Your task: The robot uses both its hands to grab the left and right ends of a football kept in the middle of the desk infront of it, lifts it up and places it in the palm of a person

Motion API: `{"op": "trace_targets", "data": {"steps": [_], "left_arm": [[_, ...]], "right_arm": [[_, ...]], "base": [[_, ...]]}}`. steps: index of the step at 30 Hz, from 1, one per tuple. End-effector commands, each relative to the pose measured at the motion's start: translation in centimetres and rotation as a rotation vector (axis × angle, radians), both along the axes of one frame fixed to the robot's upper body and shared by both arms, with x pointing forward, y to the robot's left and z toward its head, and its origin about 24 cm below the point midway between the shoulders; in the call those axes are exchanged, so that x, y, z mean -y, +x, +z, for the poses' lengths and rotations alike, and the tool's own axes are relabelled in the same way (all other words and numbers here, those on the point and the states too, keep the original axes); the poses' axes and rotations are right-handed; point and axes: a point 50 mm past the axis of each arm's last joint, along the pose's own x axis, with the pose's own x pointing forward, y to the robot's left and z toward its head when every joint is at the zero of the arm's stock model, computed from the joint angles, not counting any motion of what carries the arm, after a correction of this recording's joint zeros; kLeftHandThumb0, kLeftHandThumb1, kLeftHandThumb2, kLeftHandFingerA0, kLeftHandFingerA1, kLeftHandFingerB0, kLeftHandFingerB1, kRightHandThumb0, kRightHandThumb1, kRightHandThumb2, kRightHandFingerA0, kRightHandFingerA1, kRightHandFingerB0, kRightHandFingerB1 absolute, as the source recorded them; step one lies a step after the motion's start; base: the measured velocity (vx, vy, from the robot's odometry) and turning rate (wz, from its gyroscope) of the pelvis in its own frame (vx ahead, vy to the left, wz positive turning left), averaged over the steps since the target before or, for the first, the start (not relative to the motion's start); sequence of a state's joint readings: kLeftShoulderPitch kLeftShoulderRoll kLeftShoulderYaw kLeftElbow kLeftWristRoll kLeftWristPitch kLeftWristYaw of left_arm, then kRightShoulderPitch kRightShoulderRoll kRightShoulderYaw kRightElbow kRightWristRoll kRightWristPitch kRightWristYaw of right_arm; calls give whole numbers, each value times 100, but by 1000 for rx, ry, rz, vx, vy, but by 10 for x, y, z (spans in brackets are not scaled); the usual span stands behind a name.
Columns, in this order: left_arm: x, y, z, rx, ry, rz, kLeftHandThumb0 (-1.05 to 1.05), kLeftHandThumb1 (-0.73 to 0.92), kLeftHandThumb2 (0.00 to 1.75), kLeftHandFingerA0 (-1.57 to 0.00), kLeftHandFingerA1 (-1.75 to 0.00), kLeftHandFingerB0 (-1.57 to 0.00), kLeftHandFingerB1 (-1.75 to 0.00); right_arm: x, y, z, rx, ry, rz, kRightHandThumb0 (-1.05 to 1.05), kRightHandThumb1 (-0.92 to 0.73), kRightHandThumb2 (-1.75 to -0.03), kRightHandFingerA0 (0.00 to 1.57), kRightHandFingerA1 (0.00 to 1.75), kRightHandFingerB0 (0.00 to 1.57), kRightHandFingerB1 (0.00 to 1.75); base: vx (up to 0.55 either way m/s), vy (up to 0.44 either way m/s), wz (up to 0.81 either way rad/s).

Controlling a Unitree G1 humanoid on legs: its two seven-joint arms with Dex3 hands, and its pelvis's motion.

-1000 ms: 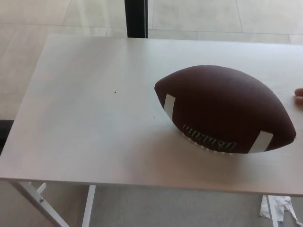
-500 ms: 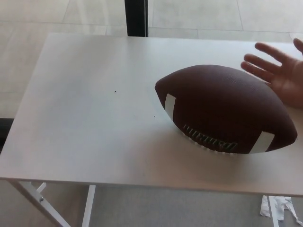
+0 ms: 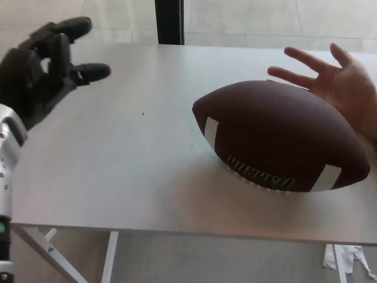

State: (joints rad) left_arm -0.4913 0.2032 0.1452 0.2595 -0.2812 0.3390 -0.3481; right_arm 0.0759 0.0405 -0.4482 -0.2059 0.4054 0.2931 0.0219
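Left hand (image 3: pixel 44 65): black, raised over tabletop's left far corner, fingers spread, holding nothing; well apart from ball, likely poised to reach for its left end.
Right hand: not in view.
Football (image 3: pixel 281 137): brown, white stripes, laces toward near edge; lying lengthwise on tabletop (image 3: pixel 118 159), right of middle, untouched, both ends free for two-handed grab.
Person's hand (image 3: pixel 344 85): open, fingers splayed, just beyond ball at right far edge; presumably waiting to receive.

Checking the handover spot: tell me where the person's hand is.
In the head view, the person's hand is at the right edge, open, just behind the football on the desk.
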Motion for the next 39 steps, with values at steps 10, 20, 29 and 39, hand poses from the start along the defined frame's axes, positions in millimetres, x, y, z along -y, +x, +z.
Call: {"op": "trace_targets", "data": {"steps": [10, 20, 29, 39], "left_arm": [[56, 5, -46, -210, 167, -96, -92, 82, 120, -53, -68, -29, -52], [56, 10, -58, -250, 278, -112, -98, 80, 124, -52, -67, -27, -50], [54, 10, -73, -285, 321, -74, -105, 86, 126, -50, -66, -21, -47], [73, 15, -76, -270, 227, 2, -96, 82, 123, -41, -65, -12, -38]], "right_arm": [[-48, -11, -36, -201, 95, -69, -90, -92, -70, 56, 47, 32, 32], [-57, -20, -40, -202, 72, -70, -91, -92, -69, 56, 48, 35, 32], [-58, -13, -30, -151, 14, -45, -92, -92, -68, 58, 47, 37, 33], [-49, -6, -21, -116, 10, -52, -93, -74, -114, 52, 59, 29, 45]], "base": [[0, 0, 0], [0, 0, 0], [0, 0, 0], [0, 0, 0]]}}
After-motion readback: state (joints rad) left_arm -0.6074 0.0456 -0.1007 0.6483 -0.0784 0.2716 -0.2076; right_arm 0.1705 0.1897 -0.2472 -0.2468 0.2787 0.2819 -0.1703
